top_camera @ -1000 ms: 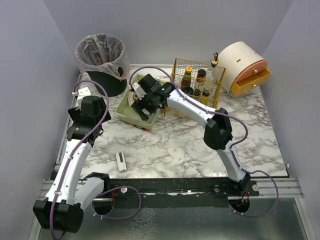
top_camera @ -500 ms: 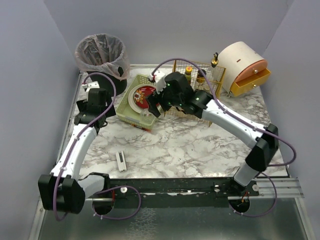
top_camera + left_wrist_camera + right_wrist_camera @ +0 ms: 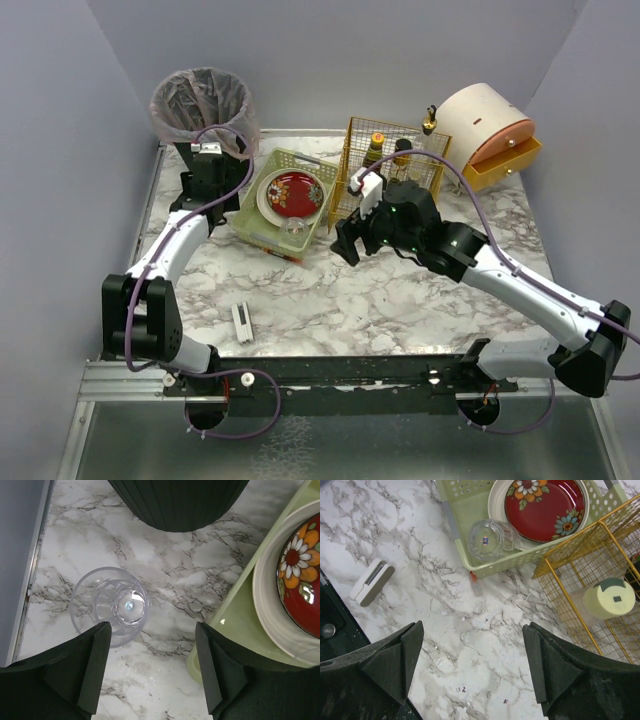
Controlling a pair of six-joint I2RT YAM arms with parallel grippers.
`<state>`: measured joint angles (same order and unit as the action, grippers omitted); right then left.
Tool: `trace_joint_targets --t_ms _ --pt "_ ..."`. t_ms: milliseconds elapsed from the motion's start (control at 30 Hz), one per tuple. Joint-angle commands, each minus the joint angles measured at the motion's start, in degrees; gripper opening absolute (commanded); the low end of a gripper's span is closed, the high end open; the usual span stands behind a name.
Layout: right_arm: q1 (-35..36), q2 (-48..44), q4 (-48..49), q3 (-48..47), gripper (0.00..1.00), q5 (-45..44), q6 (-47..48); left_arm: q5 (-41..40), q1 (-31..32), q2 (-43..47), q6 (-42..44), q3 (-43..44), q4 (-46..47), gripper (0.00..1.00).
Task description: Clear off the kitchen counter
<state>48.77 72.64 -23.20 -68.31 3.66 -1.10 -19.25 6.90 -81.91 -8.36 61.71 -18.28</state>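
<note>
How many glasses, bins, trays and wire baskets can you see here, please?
Glasses: 2
Bins: 1
Trays: 1
Wire baskets: 1
Total: 5

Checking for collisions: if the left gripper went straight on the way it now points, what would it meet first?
Probably the clear glass, which sits in line with one finger; the middle of the left gripper faces bare kitchen counter. Depth is unclear.

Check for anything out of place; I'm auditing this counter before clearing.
The round wooden box at far right has its yellow drawer hanging open; the pale green plastic tray sits askew on the marble counter.
</note>
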Motion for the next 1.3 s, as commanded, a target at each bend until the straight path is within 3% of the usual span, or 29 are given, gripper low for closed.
trace_joint_targets --t_ms 0,633,1167,1267 --pt "0.3 -6.4 1.2 3.0 0.86 -2.0 -1.7 2.8 -1.3 -4.9 4.3 1.9 4.3 0.72" --pt "0.3 -18.2 -2.3 9.8 0.74 -5.3 -4.1 5.8 -3.8 -13.4 5.3 2.5 5.7 0.47" --pt "0.4 -29.8 -2.6 15.4 0.73 -15.5 -7.9 5.5 -3.7 -11.9 1.6 4.3 0.8 0.02" --pt "0.3 -30.4 -1.9 16.0 0.77 -16.9 -8.5 5.5 -3.7 -9.3 0.3 4.0 -0.7 0.00"
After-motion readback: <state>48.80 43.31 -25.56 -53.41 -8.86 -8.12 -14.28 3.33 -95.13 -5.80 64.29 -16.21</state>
